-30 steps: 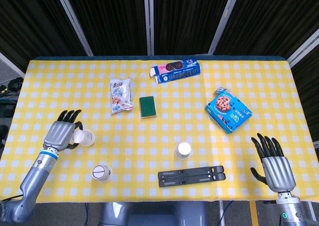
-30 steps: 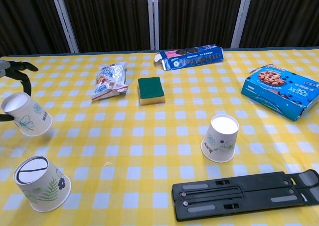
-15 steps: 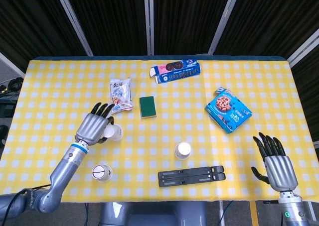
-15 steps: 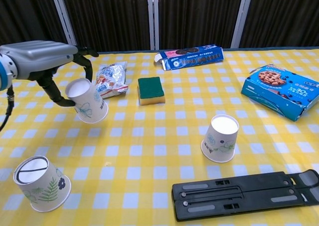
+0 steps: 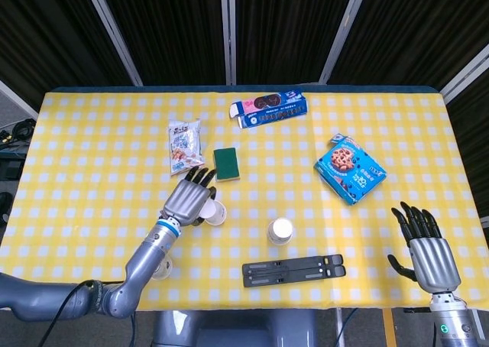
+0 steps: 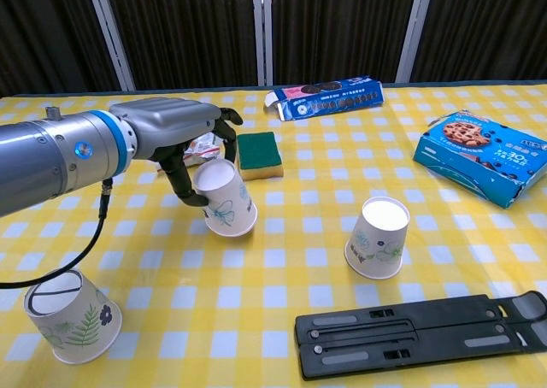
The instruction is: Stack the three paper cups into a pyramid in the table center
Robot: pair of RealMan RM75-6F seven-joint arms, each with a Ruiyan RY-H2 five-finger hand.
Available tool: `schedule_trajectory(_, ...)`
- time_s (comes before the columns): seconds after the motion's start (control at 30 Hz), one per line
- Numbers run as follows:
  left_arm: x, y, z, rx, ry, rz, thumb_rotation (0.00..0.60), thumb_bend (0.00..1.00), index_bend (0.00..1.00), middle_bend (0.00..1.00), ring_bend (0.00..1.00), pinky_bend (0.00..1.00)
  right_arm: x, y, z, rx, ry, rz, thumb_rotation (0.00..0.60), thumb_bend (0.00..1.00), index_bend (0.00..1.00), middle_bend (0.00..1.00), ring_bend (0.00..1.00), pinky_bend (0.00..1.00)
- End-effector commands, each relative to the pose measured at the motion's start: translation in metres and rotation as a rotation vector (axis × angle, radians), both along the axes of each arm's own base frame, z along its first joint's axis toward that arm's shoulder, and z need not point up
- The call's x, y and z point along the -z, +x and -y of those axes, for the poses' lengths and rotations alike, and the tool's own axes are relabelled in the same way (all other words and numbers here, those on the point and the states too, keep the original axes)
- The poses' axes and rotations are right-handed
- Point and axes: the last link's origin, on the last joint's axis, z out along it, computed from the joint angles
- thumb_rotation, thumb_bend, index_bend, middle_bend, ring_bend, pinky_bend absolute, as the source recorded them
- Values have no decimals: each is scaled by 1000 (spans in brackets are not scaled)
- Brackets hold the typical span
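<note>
Left hand [image 6: 175,136] clasps a paper cup [image 6: 224,200] mid-table, tilted, near the standing cup [image 6: 378,236]. Third cup [image 6: 67,314] waits at the near-left edge. Right hand [image 5: 429,255] idle, fingers apart (empty). Next: set the held cup beside the standing one.

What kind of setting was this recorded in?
Probably a lab or staged test bench, not a home: a yellow checked tablecloth holding snack boxes, dark curtain panels behind it, and cables off the table's side.

A staged robot test room: black curtains [image 5: 290,26] with metal poles hang at twelve o'clock behind a bench [image 5: 92,133] in yellow checked cloth, cables [image 5: 15,129] at nine o'clock.
</note>
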Motion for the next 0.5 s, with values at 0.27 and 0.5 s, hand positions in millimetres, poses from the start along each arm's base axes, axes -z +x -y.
schedule_trajectory(0.27,10,5,2,-3,-12,-13,600,302,215,0,0,0,-1,0,0,-2,-4,4,600,154,10,0,0,0)
schedule_trajectory(0.5,0,2,5,-4,-3,-3,600,272,4,0,0,0,-1,0,-1,-2,-3,-2,600,155,10,0,0,0)
